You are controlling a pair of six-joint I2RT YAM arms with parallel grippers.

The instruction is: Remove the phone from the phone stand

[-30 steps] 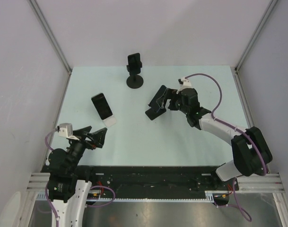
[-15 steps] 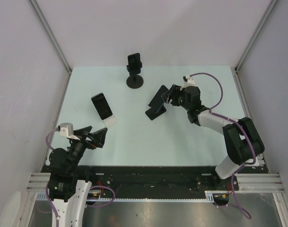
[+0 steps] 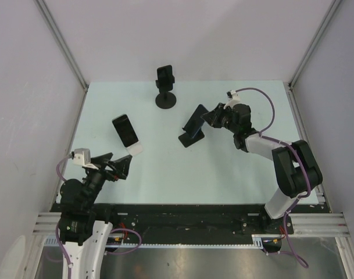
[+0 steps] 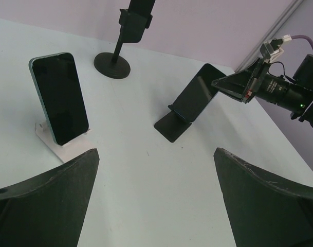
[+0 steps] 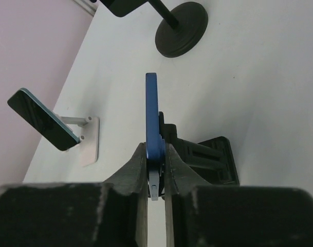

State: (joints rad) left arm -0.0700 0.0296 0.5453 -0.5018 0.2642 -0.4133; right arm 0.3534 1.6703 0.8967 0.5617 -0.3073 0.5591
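Observation:
A blue phone (image 3: 195, 119) leans in a black folding phone stand (image 3: 190, 138) near the table's middle. My right gripper (image 3: 210, 115) reaches it from the right and is shut on its upper edge. In the right wrist view the phone (image 5: 152, 110) shows edge-on, pinched between both fingers (image 5: 172, 162), and its stand (image 5: 207, 159) sits behind it. My left gripper (image 3: 115, 167) hovers at the near left, open and holding nothing. From the left wrist, the phone (image 4: 196, 95) still rests on the stand (image 4: 171, 126), with the left gripper (image 4: 156, 152) wide apart.
A dark-screened phone (image 3: 125, 130) leans on a white stand (image 3: 136, 149) at the left. Another phone (image 3: 165, 77) is clamped on a black pole stand with a round base (image 3: 166, 101) at the back. Walls close in the table's left, right and far sides.
My right gripper moved in toward the blue phone's upper edge and its fingers closed on it. The phone still sits in its stand. The left arm stayed put.

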